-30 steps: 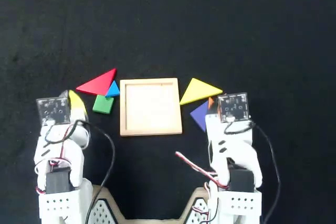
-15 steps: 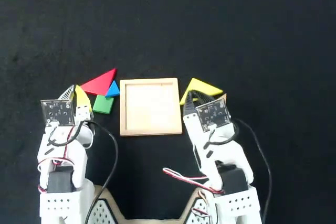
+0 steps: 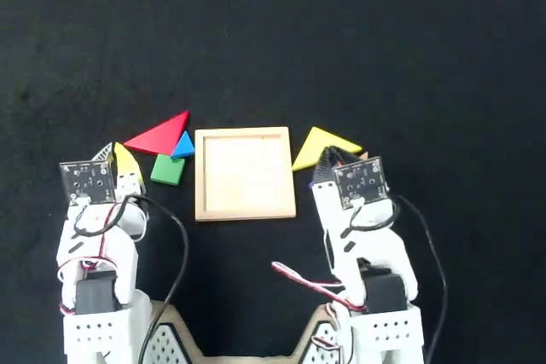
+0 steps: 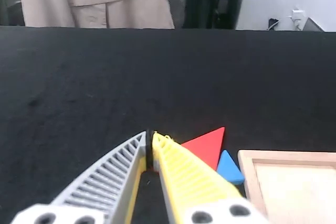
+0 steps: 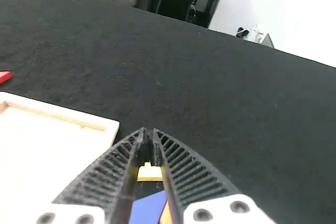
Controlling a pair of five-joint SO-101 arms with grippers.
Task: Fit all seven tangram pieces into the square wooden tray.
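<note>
The square wooden tray (image 3: 245,175) lies bare around the middle of the surface (image 3: 273,57), midway between its left and right edges. No piece is seated in it.

Left tool (image 4: 148,136): fingers pressed together, holding nothing. It sits near the red triangle (image 3: 160,135), blue triangle (image 3: 182,147) and green square (image 3: 167,170), which are packed close together beside the tray's left rim.

Right tool (image 5: 147,131): likewise closed up and empty. It is above the yellow triangle (image 3: 322,147) just off the tray's right rim, with a blue piece (image 5: 149,205) and an orange piece (image 5: 165,214) beneath it.

Hazards:
- A descent with the fingers together would likely shove a flat piece rather than grip it.
- Clustered pieces may drag their neighbours.
- A piece driven against the rim may ride up onto it or shift the tray.
</note>
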